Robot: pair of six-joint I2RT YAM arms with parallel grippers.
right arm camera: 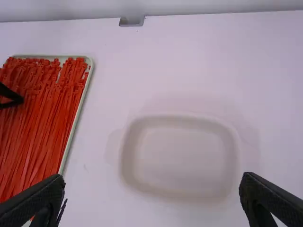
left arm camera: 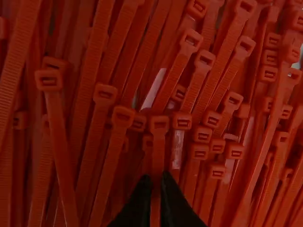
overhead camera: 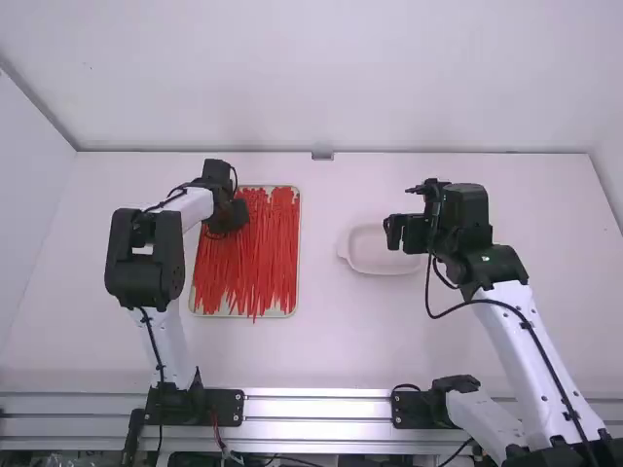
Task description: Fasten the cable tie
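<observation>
No readable text, label, number or sign: none legible on the red cable ties (left arm camera: 158, 125), on the pale tray (overhead camera: 297, 253) under them, or on the white dish (right arm camera: 180, 156) beside that tray.
</observation>
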